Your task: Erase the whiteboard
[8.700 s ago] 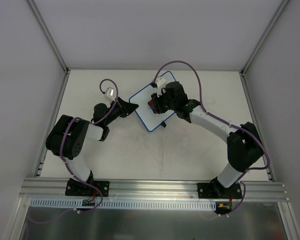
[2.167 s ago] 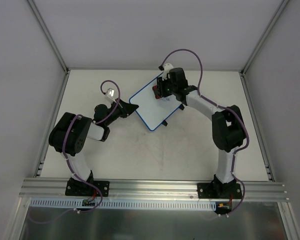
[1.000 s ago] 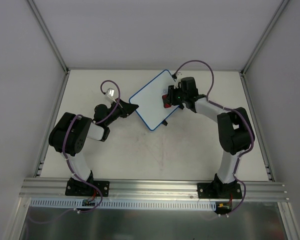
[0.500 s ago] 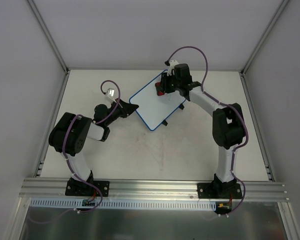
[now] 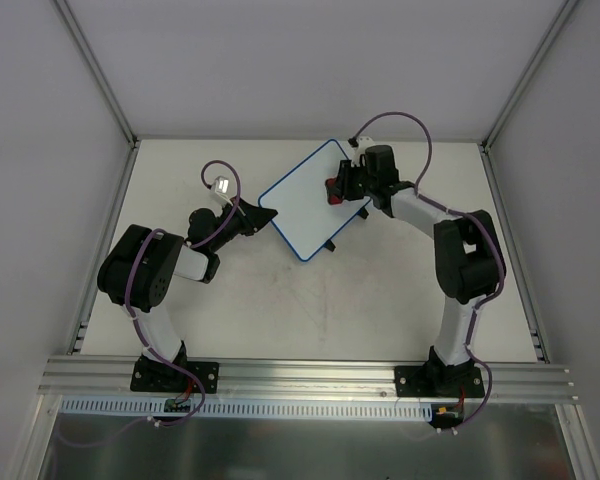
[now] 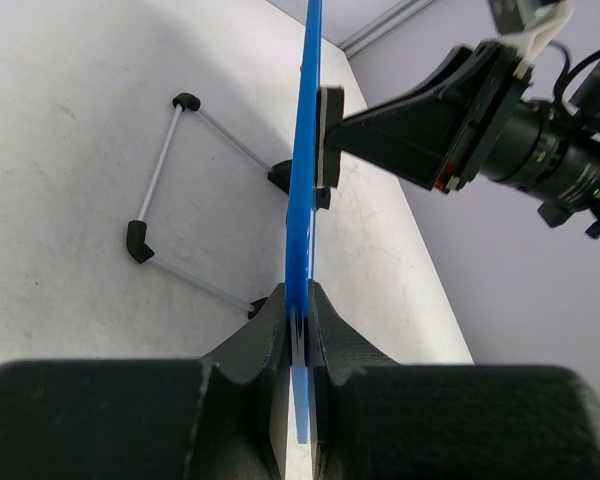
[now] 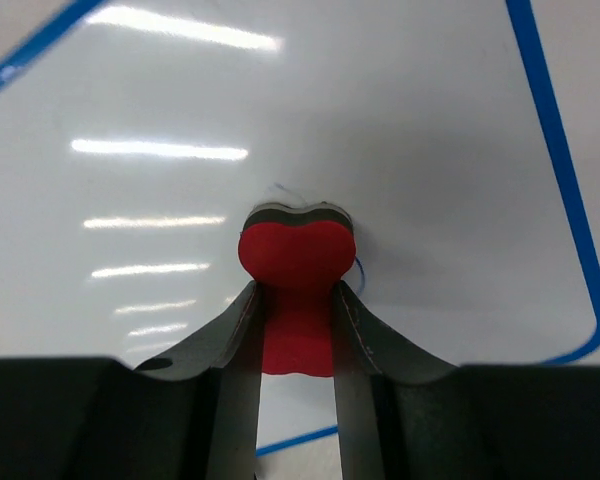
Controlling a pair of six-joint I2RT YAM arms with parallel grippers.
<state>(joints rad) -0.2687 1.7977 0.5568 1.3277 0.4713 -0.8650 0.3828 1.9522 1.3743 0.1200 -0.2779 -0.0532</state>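
Observation:
The whiteboard (image 5: pixel 305 198), white with a thin blue rim, is tilted up at the back middle of the table. My left gripper (image 5: pixel 263 211) is shut on its left corner; in the left wrist view the blue rim (image 6: pixel 302 200) stands edge-on between the jaws (image 6: pixel 298 330). My right gripper (image 5: pixel 338 188) is shut on the red bone-shaped eraser (image 7: pixel 296 262) and presses its dark felt face against the board's surface (image 7: pixel 380 120) near the right edge. A faint blue marker trace (image 7: pixel 354 272) shows beside the eraser.
The board's wire stand with black feet (image 6: pixel 170 190) lies on the table behind the board. Metal frame rails (image 5: pixel 100 230) and grey walls border the table on the left, right and back.
My right gripper has slid the eraser back and forth over the board's upper right part, now a little to the right of half a second ago. The left gripper has kept hold.

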